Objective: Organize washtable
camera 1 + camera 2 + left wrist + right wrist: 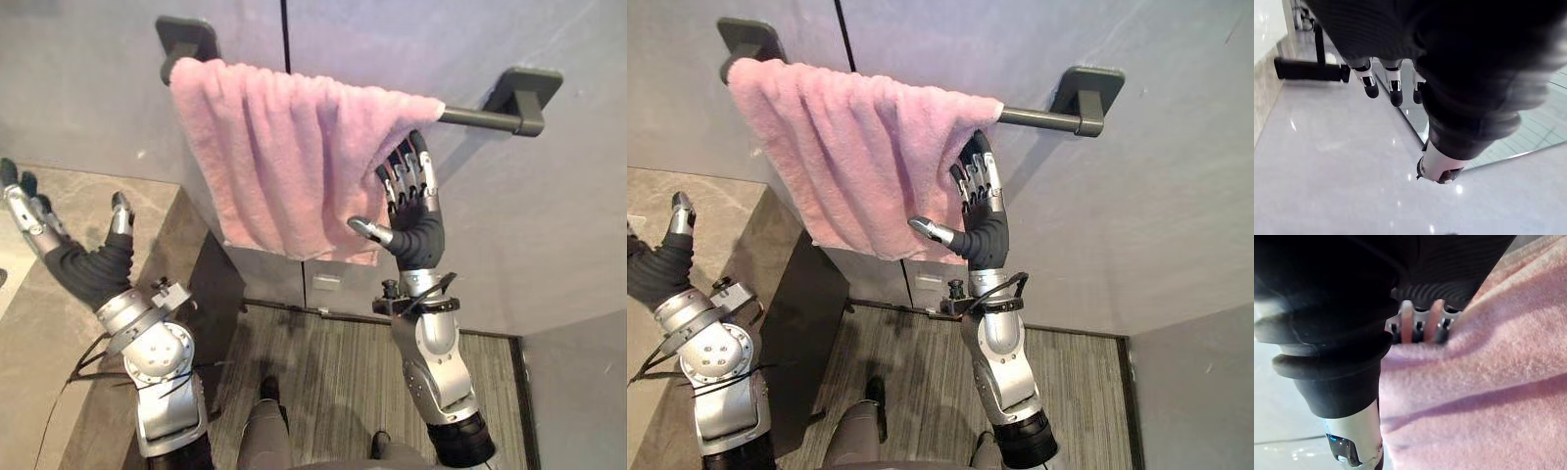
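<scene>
— Right hand (413,213): what is it doing?
— It is raised, with its fingers (404,171) straight and close together, laid flat against the right-hand edge of the pink towel (284,157). Its thumb (370,231) juts out to the side, clear of the cloth, so nothing is pinched or gripped. In the right wrist view a fold of the cloth covers the fingertips.
— And the left hand (71,257)?
— Lower and well apart, over the stone counter (39,333) at the robot's left. Its fingers are loosely spread and it holds nothing.
— Where does the towel sit?
— It is draped over the dark towel bar (482,118), bunched in folds from the left bracket (186,37) to past the middle. Its lower hem hangs about level with the right thumb.
— Is the whole bar covered?
— No. The stretch next to the right bracket (524,93) is bare, just beyond the right hand's fingertips.
— What lies behind?
— The bar is fixed to a grey wall (558,225) with a dark vertical seam (284,29) above the towel. Down below is a striped floor (333,367).
</scene>
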Robot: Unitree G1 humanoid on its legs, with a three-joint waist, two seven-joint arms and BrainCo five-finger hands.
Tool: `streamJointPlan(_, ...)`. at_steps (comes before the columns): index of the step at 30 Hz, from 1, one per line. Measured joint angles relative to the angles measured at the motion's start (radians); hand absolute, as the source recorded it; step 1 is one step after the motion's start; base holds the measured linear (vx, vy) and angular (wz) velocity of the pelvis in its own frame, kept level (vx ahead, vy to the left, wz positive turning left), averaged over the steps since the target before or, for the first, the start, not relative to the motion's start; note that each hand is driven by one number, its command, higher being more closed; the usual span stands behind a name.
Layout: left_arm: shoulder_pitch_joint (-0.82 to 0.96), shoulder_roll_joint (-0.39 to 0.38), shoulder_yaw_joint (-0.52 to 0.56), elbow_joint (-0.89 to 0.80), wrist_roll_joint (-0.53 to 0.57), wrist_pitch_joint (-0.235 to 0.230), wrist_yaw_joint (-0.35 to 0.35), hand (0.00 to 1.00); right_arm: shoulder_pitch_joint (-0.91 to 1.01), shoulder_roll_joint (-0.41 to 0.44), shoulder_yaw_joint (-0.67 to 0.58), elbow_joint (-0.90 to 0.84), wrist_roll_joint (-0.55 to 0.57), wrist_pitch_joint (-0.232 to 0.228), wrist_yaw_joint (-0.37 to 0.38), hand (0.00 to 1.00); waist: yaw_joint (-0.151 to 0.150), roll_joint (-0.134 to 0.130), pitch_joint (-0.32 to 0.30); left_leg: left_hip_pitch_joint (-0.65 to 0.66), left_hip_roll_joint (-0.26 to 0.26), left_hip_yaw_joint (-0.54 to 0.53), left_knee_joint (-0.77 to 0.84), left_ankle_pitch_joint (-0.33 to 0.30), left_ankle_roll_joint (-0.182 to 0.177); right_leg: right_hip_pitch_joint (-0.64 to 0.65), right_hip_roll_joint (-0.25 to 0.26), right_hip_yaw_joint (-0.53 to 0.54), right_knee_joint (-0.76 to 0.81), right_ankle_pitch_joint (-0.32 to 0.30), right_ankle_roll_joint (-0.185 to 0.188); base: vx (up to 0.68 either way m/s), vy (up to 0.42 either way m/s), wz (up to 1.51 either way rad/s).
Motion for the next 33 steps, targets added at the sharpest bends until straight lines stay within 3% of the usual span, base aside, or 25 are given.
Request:
streamJointPlan(2,-0.014,0.002,-0.021,0.000,-0.027,0.000,-0.024,0.00,-0.014,0.000,0.003,0.000,0.000,0.004,-0.009,0.00,-0.001,0.000,0.000,0.001,0.000,0.004,-0.017,0.014,0.000,-0.012,0.001,0.004,-0.001,0.009,-0.003,0.05,-0.011,-0.07)
streamJointPlan(7,-0.079,0.055,-0.047,0.012,-0.239,0.000,-0.130,0.00,-0.128,0.000,0.002,0.033,0.039,0.028,-0.009,0.00,0.004,0.001,0.000,0.000,-0.002,0.013,-0.127,0.090,-0.012,-0.072,0.006,0.012,0.009,0.013,-0.003,-0.02,-0.051,-0.03)
streamJointPlan(13,-0.239,0.115,-0.065,0.121,-0.368,0.002,-0.150,0.00,-0.224,-0.004,0.000,0.047,0.084,0.039,-0.012,0.00,0.005,0.033,0.021,0.002,-0.002,0.004,-0.220,0.166,-0.018,-0.125,0.017,0.005,0.046,0.012,-0.004,-0.08,-0.050,0.04)
streamJointPlan(14,-0.257,0.119,-0.064,0.130,-0.382,0.002,-0.155,1.00,-0.233,-0.004,-0.001,0.047,0.088,0.040,-0.012,0.00,0.003,0.039,0.024,0.002,-0.003,0.004,-0.233,0.175,-0.018,-0.129,0.017,0.003,0.047,0.012,-0.004,-0.11,-0.016,0.05)
streamJointPlan(20,-0.354,0.143,-0.066,0.196,-0.447,0.006,-0.184,1.00,-0.249,-0.005,-0.002,0.047,0.144,0.039,-0.016,0.00,0.003,0.055,0.036,0.003,-0.014,0.003,-0.293,0.214,-0.011,-0.163,0.015,-0.012,0.081,0.004,-0.009,-0.07,-0.009,0.05)
streamJointPlan(21,-0.364,0.143,-0.067,0.198,-0.449,0.006,-0.185,1.00,-0.254,-0.005,-0.002,0.047,0.158,0.037,-0.016,1.00,0.003,0.057,0.037,0.004,-0.016,0.003,-0.302,0.219,-0.009,-0.168,0.013,-0.013,0.085,0.004,-0.009,-0.03,-0.003,0.05)
streamJointPlan(33,-0.393,0.153,-0.070,0.210,-0.467,0.005,-0.186,1.00,-0.308,-0.019,-0.042,0.047,0.198,0.025,-0.017,1.00,0.001,0.059,0.048,0.004,-0.037,0.006,-0.314,0.229,-0.005,-0.178,-0.008,-0.016,0.099,-0.003,0.000,0.00,0.012,0.03)
